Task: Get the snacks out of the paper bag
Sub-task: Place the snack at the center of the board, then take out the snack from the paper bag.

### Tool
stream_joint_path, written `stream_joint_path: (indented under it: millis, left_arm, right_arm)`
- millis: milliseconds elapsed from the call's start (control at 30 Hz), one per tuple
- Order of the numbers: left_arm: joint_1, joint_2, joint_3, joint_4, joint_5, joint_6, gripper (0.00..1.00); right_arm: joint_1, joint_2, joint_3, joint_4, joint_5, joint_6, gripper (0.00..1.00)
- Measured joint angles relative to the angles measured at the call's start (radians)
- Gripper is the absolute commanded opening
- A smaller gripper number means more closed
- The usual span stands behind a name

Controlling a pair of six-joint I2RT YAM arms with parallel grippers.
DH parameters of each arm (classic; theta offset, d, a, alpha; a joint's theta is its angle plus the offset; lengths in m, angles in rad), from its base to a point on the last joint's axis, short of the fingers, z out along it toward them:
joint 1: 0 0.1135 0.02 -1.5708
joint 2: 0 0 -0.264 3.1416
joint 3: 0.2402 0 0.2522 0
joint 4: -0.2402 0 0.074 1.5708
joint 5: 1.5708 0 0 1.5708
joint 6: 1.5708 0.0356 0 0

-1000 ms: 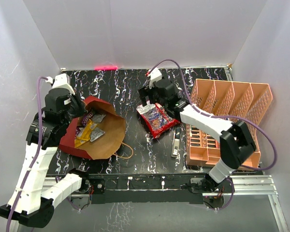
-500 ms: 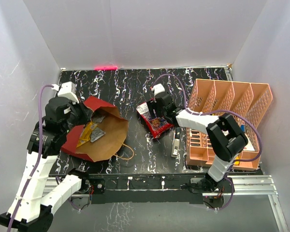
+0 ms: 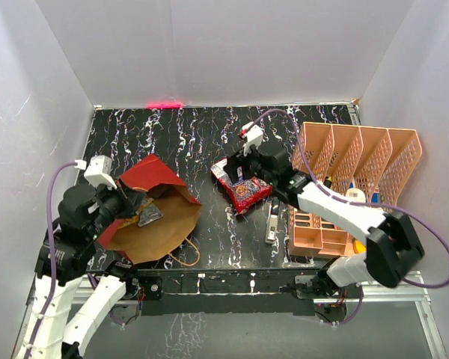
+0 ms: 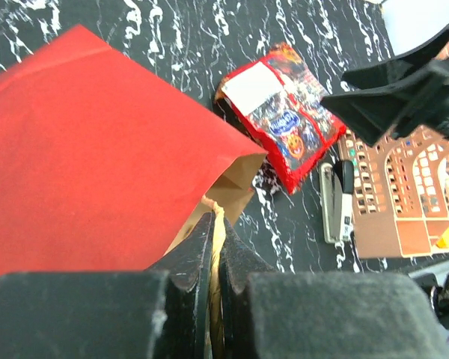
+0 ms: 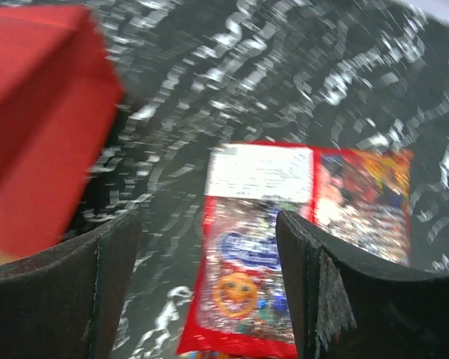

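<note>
From above, my left tool (image 3: 126, 200) grips the twisted handle of the glossy red paper bag (image 3: 146, 170). The bag lies tilted at the left of the black marbled desk (image 3: 187, 134), and a silver foil packet (image 3: 150, 215) shows in its brown mouth. My right tool (image 3: 242, 158) hovers at a red crinkly snack packet (image 3: 245, 188) lying mid-desk. Nearby lie a slim grey-and-white gadget (image 3: 272, 221) and a salmon-orange lattice file rack (image 3: 359, 168).

Left wrist: my left tool (image 4: 213, 224) is pressed together on the bag's (image 4: 82, 149) twisted handle, with the red packet (image 4: 284, 123) out on the desk beyond.

Right wrist: my right tool (image 5: 206, 224) is spread wide above the packet (image 5: 284, 224) — the bag (image 5: 37, 112) sits apart at the left.
</note>
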Motion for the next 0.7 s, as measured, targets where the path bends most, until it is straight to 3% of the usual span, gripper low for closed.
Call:
stream_joint_path:
  millis: [233,433,567,700]
  left_arm:
    - [0.000,-0.115,-0.116,0.003,0.023,-0.042,0.00]
    - [0.000,-0.140,-0.156,0.012,-0.003,-0.056,0.00]
    - [0.000,-0.157,-0.182,0.057,0.005,-0.060,0.00]
    - [0.000,-0.201,-0.220,0.102,0.016,-0.059,0.00]
  right_arm:
    - [0.250,-0.217,-0.127,0.102,-0.157,-0.180,0.76]
    - [0.452,-0.311,-0.289,0.198,-0.301,-0.414,0.61]
    - [0.509,-0.285,-0.321,0.261,-0.358,-0.535,0.61]
    - [0.552,-0.130,-0.271,0.343,-0.368,-0.617,0.61]
